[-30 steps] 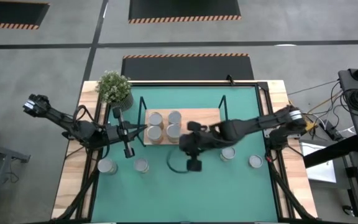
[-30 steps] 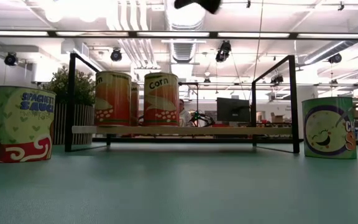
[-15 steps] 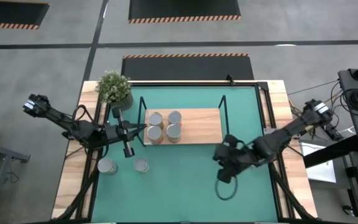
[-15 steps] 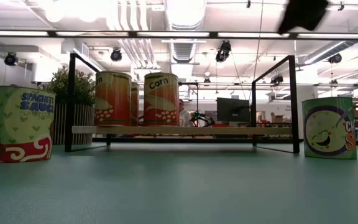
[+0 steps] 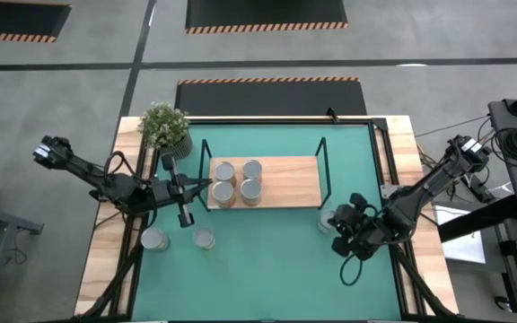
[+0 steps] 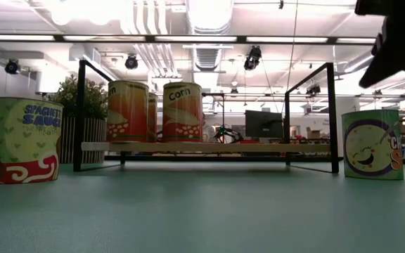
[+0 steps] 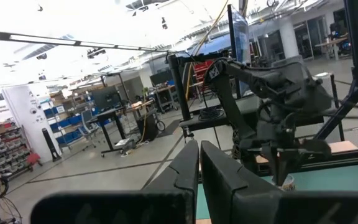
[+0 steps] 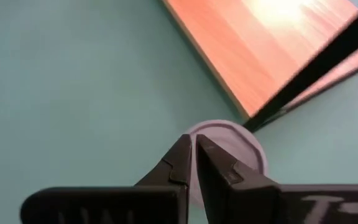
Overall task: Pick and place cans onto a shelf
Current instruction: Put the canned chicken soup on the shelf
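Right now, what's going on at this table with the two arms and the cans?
Four cans already stand on the shelf. The right hand, shut and empty, hovers by a can on the mat next to the shelf's corner. The left hand waits shut beside the shelf. Two more cans sit on the mat in front of it.

Silver-topped cans (image 5: 225, 171) on a light-brown shelf (image 5: 290, 179); green mat (image 5: 267, 260).

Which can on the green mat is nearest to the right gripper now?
The can just off the shelf's right front corner, beside the shut right gripper; the two cans at front left lie far off.
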Action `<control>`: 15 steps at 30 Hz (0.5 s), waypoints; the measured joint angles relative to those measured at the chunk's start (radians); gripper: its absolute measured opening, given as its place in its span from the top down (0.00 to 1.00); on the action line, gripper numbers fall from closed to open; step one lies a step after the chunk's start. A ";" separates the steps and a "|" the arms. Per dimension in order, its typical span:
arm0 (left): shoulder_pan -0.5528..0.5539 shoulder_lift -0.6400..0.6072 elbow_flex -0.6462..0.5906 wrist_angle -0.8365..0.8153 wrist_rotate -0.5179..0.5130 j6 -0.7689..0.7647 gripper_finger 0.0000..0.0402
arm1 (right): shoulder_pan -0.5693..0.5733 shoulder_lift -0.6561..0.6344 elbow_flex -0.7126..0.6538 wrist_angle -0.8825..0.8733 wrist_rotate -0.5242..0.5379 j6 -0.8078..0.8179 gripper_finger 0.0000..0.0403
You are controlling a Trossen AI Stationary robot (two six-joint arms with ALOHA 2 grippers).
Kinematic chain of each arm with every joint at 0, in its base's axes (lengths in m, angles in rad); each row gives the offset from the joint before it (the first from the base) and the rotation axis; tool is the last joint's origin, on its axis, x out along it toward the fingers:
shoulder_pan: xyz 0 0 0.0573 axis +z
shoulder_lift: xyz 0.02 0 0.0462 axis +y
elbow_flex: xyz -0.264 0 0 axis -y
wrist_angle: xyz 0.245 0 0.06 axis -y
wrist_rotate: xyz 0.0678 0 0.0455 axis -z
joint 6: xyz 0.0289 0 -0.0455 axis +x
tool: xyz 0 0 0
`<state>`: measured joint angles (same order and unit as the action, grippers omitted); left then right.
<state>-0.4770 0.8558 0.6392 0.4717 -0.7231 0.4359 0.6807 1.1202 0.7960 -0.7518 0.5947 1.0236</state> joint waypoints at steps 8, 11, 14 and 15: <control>0.000 0.000 0.000 0.000 0.000 0.000 1.00 | 0.000 -0.001 -0.011 0.000 0.023 -0.033 0.77; 0.000 0.000 0.000 0.000 0.000 0.000 1.00 | 0.000 -0.001 -0.014 -0.020 0.052 -0.038 0.65; 0.000 0.000 0.000 0.000 0.000 0.000 1.00 | 0.000 0.009 -0.014 -0.048 0.069 -0.027 0.52; 0.000 0.000 0.000 0.000 0.000 0.000 1.00 | 0.000 0.013 -0.014 -0.059 0.074 -0.021 0.48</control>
<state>-0.4770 0.8558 0.6392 0.4720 -0.7227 0.4358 0.6807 1.1333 0.7818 -0.8108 0.6692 1.0027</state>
